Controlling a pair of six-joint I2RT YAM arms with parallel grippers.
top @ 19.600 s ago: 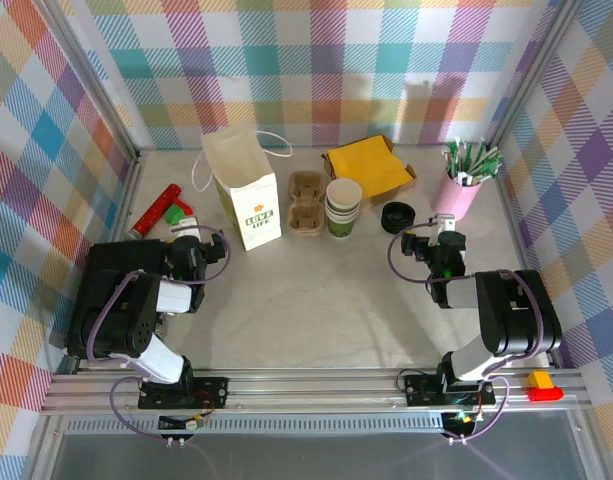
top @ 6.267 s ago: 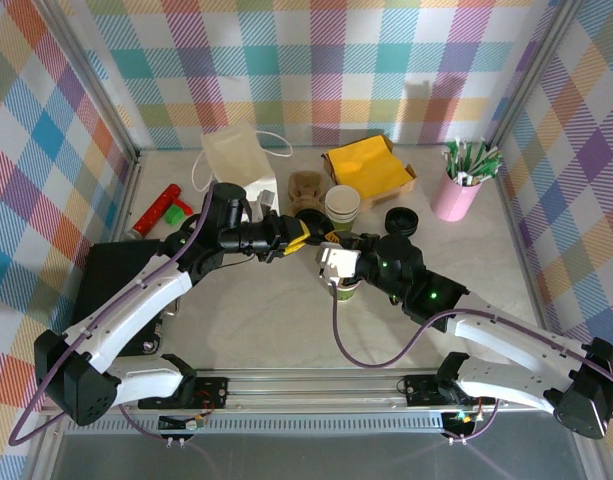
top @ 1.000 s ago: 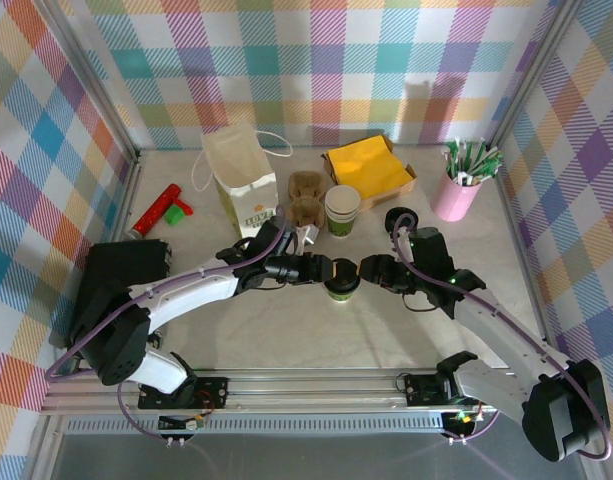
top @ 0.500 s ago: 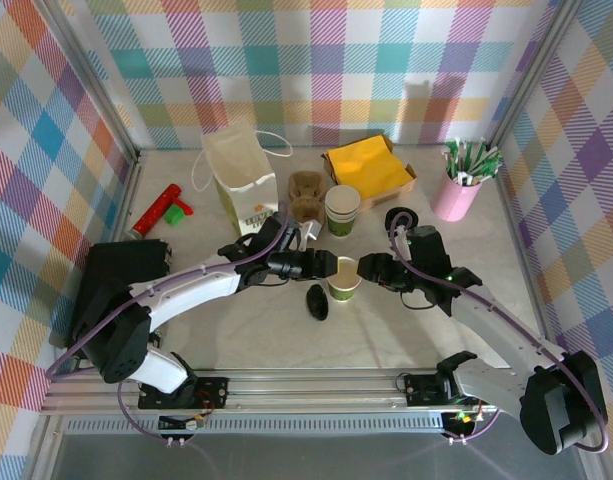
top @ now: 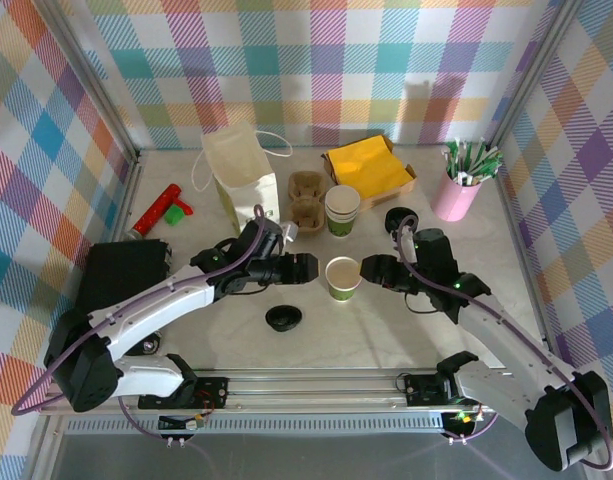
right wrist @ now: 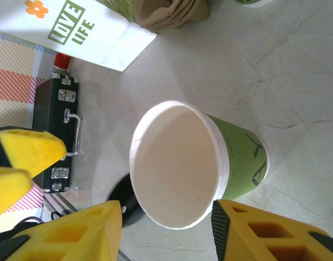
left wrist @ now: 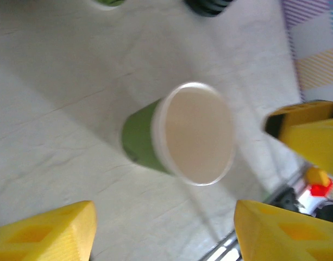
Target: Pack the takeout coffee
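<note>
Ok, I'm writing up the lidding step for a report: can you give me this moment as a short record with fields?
cup: paper cup upright, lidless, mid-table
lid: black lid lying on the table, apart from the cup, nearer the arm bases
left gripper: open, empty, left of the cup
right gripper: half open, empty, right of the cup
task status: lid not yet on cup

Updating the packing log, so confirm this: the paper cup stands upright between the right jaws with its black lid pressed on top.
Wrong on the jaws and the lid. The paper cup stands upright in front of the right jaws, not between them, and its black lid lies on the table beside it, leaving the cup open. The top external view shows this.
</note>
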